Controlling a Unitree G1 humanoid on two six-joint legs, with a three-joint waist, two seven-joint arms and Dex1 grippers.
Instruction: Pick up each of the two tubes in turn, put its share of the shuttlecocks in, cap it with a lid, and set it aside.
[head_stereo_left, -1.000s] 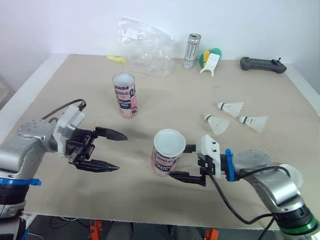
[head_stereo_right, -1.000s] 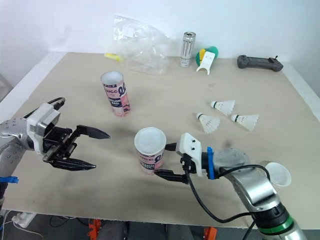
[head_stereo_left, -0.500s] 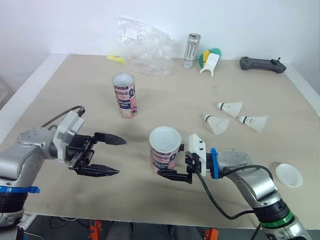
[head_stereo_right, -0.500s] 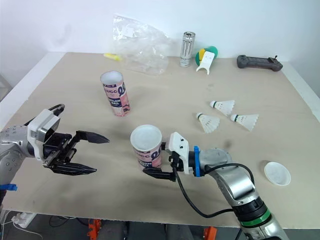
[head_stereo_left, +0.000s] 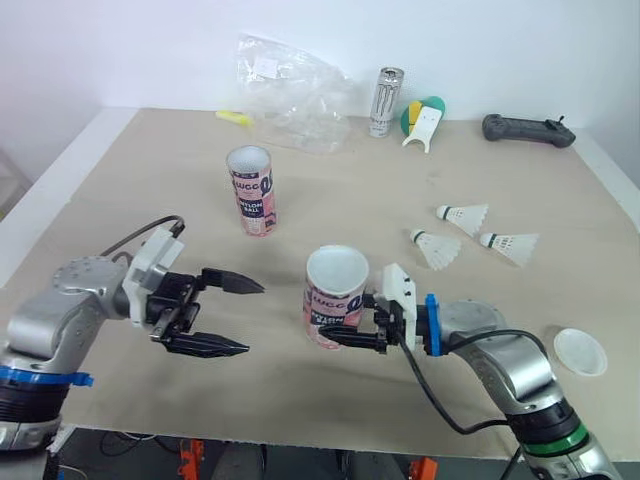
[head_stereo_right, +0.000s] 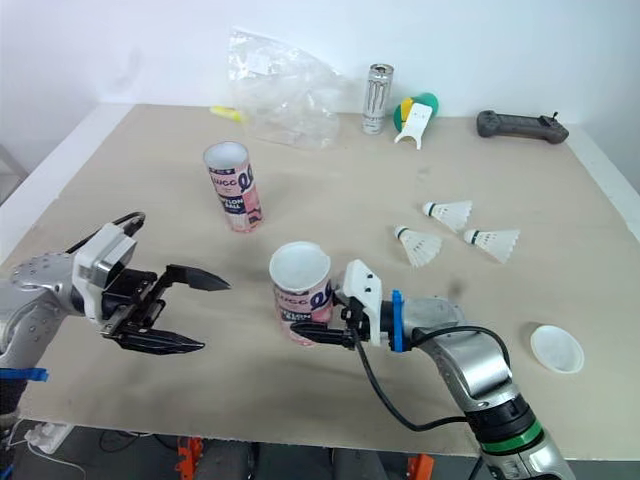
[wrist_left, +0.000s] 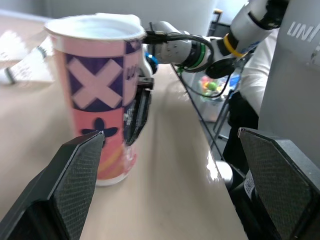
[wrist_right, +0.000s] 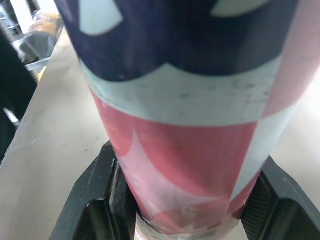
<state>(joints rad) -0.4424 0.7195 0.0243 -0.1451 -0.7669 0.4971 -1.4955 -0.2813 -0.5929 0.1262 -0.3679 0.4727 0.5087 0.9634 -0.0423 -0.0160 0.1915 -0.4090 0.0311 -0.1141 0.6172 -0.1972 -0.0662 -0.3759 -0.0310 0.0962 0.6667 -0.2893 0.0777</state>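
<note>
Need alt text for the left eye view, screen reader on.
The right end effector grips the near tube low on its body, the left end effector open beside it. A second tube stands farther back; three shuttlecocks and a lid lie to the right.

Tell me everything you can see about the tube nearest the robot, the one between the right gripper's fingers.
The near tube is a short, cardboard-looking cylinder printed in pink, white and dark blue, with lettering. Its white-lined mouth is open, with no lid on. It stands roughly upright on the tan table, near the front edge. The right gripper clamps its lower part, a black finger on each side. The open left gripper faces it without touching.
</note>
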